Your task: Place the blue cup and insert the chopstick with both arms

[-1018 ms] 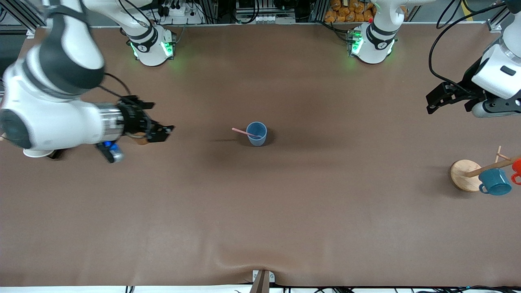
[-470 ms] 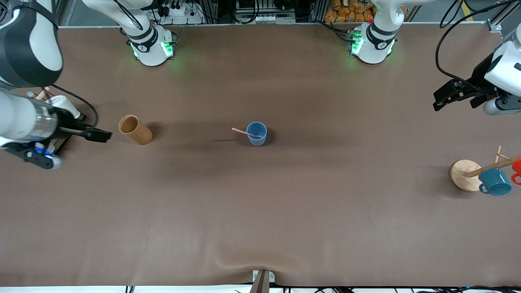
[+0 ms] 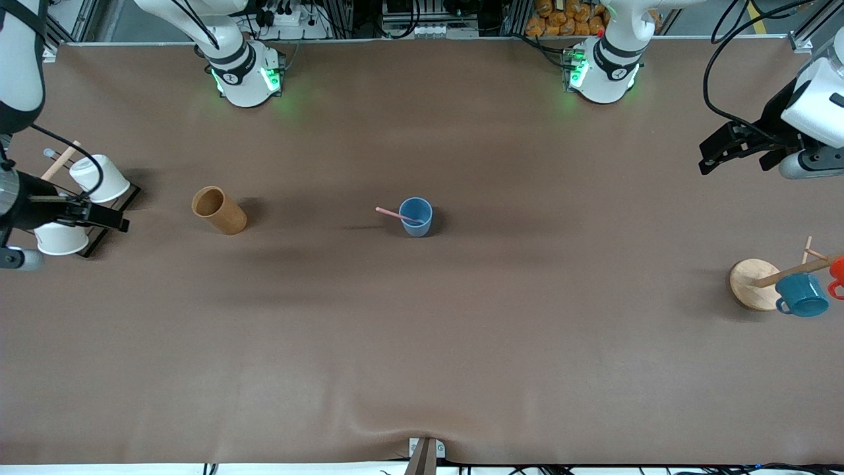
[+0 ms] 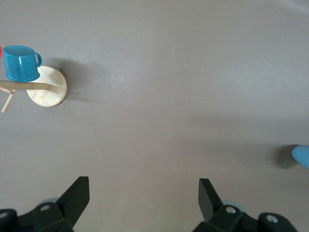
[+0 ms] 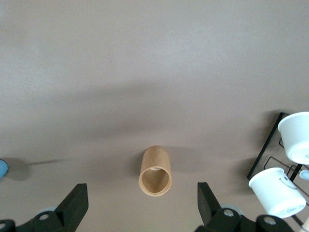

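The broad brown cloth-covered counter carries everything, and the two white arms with black joints have drawn out to its ends: the right gripper hangs over the black wire rack of white cups, its jaws spread wide and empty, and the left gripper hangs over bare counter at the left arm's end, jaws likewise spread with nothing between them. Well apart from both sets of jaws, mid-counter, stands the small light-blue smooth tumbler, upright, with the thin pale-pink chopstick leaning in it, its free end tilted toward the right arm's end. By my judgement the placing and inserting look done, so the step in hand is the retreat: it is done well by holding both jaws high and wide, well off the tumbler, so nothing nudges the leaning stick. A brown cylindrical wooden cup sits between the right jaws and the tumbler. Below the left jaws' reach stands a round wooden-based peg rack bearing a teal handled mug. The cloth shows a slight ripple at the camera edge.
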Controlling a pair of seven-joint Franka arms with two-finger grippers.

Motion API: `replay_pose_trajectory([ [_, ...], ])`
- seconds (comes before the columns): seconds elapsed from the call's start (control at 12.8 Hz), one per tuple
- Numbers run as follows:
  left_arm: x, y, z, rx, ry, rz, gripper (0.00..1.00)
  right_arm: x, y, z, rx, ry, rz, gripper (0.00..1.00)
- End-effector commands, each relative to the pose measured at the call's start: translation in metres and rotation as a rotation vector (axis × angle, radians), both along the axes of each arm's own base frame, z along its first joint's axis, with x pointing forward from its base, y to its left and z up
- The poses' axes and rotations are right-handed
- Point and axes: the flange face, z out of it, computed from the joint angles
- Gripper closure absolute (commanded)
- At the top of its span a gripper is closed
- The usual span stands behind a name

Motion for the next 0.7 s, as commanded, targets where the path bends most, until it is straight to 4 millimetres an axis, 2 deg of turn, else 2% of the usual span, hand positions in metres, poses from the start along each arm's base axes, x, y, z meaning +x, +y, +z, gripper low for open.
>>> replay_pose_trajectory([
  [0.0,-0.006,-0.007,0.004,-0.017,0.0,-0.025,0.0,-0.056,-0.001,-0.006,0.0,-0.078,0.03,0.0],
  [0.08,-0.007,-0.011,0.005,-0.017,-0.001,-0.03,0.0,-0.058,-0.001,-0.008,0.002,-0.083,0.03,0.0],
  [0.23,-0.008,-0.012,0.005,-0.016,-0.001,-0.031,0.0,-0.054,-0.002,0.008,-0.001,-0.111,0.043,0.0],
  [0.39,-0.008,-0.01,0.006,-0.015,-0.003,-0.028,0.0,-0.038,-0.003,0.024,-0.004,-0.102,0.043,0.0],
  [0.55,-0.008,-0.009,0.006,-0.015,-0.001,-0.028,0.0,-0.025,0.008,0.04,-0.01,-0.066,0.066,0.0],
  [0.63,-0.009,-0.009,0.007,-0.015,-0.003,-0.028,0.0,-0.027,0.012,0.043,-0.011,-0.051,0.079,0.0],
])
